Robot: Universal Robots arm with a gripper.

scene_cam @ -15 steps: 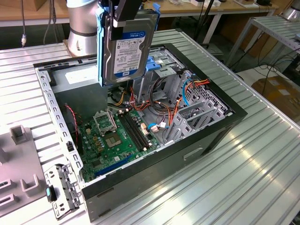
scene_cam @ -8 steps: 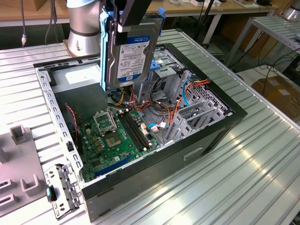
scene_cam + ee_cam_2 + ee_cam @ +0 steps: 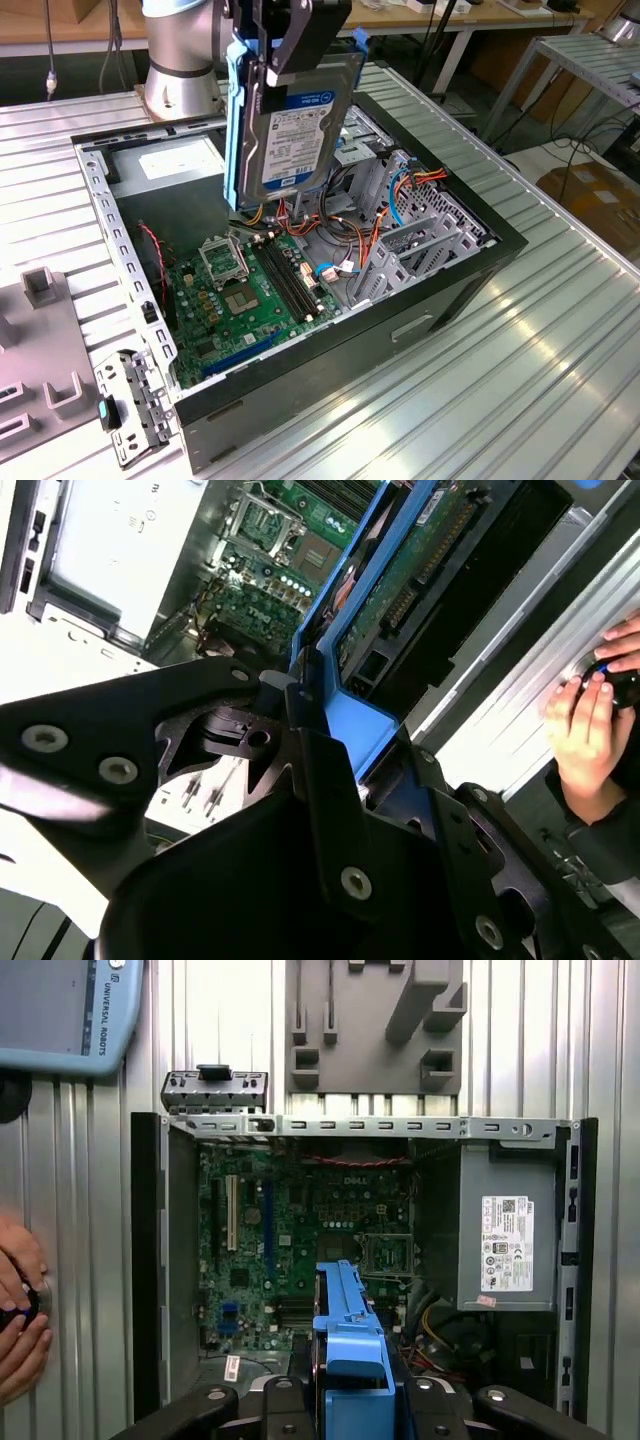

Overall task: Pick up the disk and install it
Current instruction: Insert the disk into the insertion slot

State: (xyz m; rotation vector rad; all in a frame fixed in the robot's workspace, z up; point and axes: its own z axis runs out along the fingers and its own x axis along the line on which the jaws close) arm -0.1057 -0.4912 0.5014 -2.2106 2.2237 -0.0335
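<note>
The disk (image 3: 297,122) hangs upright above the open computer case (image 3: 455,290), its white label with a dark top band facing the exterior view's right. Blue rails frame it. My gripper (image 3: 276,58) is shut on the disk's upper edge, with one dark finger (image 3: 301,40) across the label side. In the second wrist view the disk's blue rails (image 3: 352,720) run out from between the fingers (image 3: 318,780). In the first wrist view the blue rail (image 3: 349,1335) hangs over the motherboard (image 3: 300,1250).
Inside the case lie the motherboard (image 3: 240,290), a grey power-supply box (image 3: 170,160) and a metal drive cage (image 3: 405,245) with orange and blue cables. A person's hand (image 3: 585,730) rests on the table beside the case. A grey fixture (image 3: 40,350) stands on the exterior view's left.
</note>
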